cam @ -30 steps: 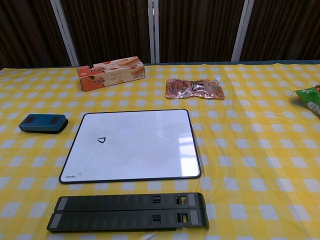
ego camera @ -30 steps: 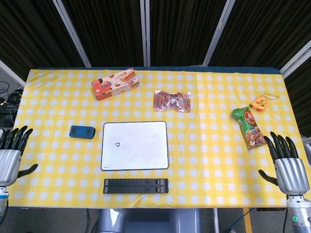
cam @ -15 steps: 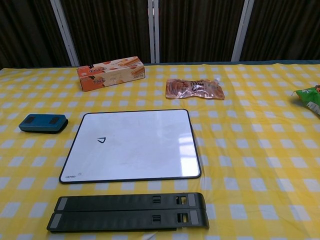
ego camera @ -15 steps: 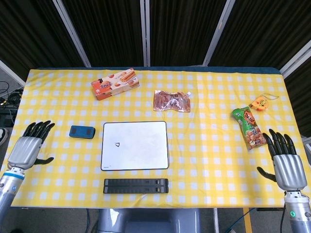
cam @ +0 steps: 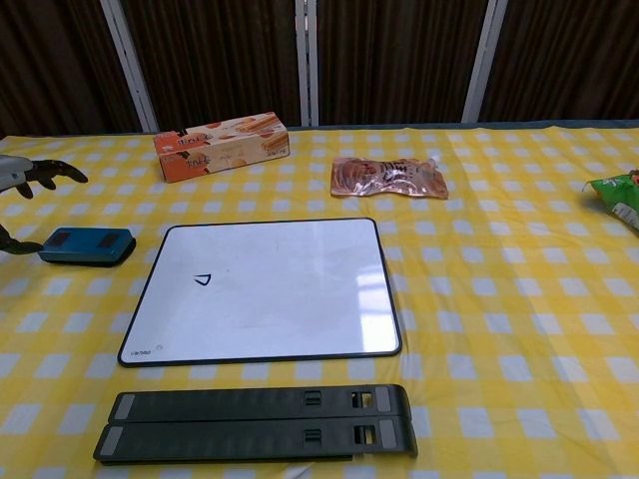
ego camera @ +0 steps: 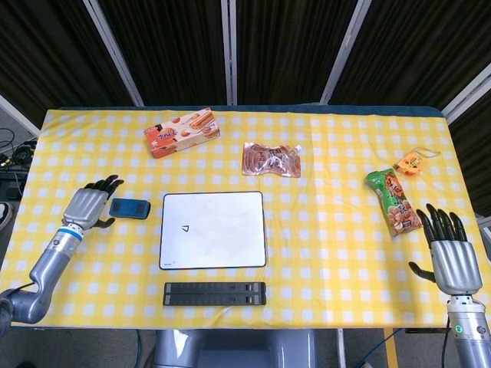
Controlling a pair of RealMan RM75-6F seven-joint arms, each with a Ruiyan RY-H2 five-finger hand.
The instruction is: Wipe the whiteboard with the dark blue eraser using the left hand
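the left hand (ego camera: 90, 205) hangs just left of the eraser (ego camera: 129, 208), fingers spread and holding nothing. the eraser lies on the checked cloth (ego camera: 330, 253) just left of the whiteboard (ego camera: 213, 230), which bears a small triangle mark (ego camera: 185, 227). the right hand (ego camera: 451, 257) is at the table's right edge, fingers spread, empty.

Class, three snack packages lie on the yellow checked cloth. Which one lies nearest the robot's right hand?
The green snack bag: it lies just up from the right hand, while the orange biscuit box and brown pouch sit far across the table.
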